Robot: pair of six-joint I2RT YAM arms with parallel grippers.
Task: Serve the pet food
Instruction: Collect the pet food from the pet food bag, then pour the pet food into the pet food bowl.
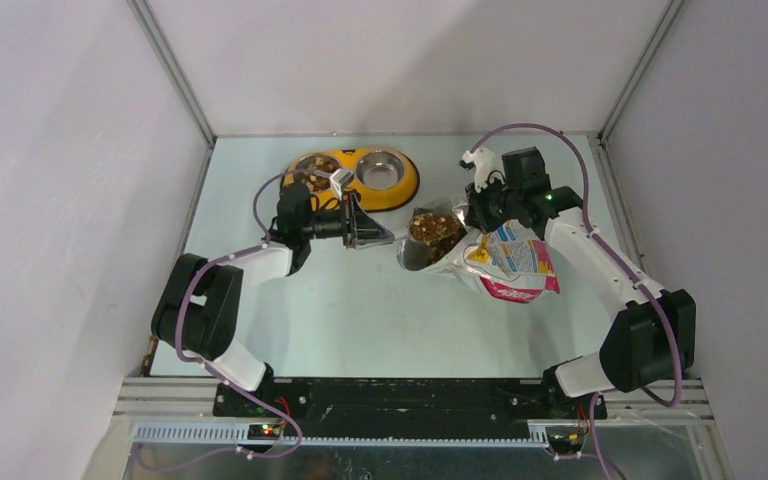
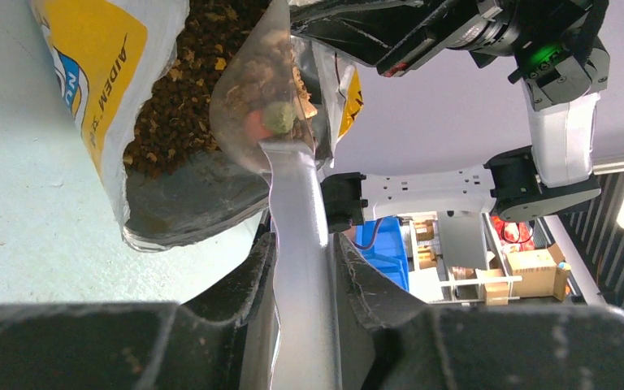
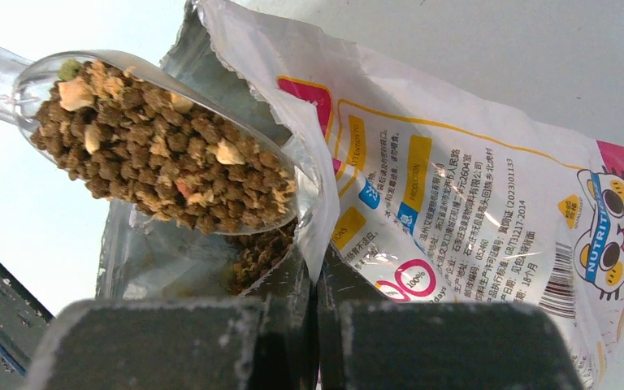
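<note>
Kibble (image 3: 162, 154): small rough pellets, mostly brown and dark, with a few pale, reddish and green bits. It's heaped in the scoop (image 3: 28, 85) at the bag mouth. More lies loose inside the bag (image 3: 455, 203), and there's a pile in the left bowl of the feeder (image 1: 405, 190).

Scoop: translucent glossy plastic, oval bowl, flat narrow handle. The bowl sits in the bag opening with the load above its rim, roughly level in the right wrist view.

Bag: crinkled glossy film, yellow/white/pink print, cartoon cat, silvery lining. It lies on its side on the table (image 1: 360, 320), mouth facing the left arm.

Feeder: smooth yellow oval with two round bowls, the right one shiny metal. It's at the far side of the table, just behind the bag mouth; can't tell if they touch.

Table: matte, pale.

Left gripper (image 2: 301, 276): jaws narrow, clamped on the scoop handle, dark textured fingers (image 2: 240, 284) touching it on both sides. The elbow is back near the left wall, the forearm reaches in and to the right, and the wrist is about horizontal, pointing at the bag.

Right gripper (image 3: 317, 305): jaws almost together, pinching the upper lip of the bag mouth with film between the pads; the mouth gapes below the pinch. The arm runs forward from the right base and bends left, wrist over the bag's top edge.
</note>
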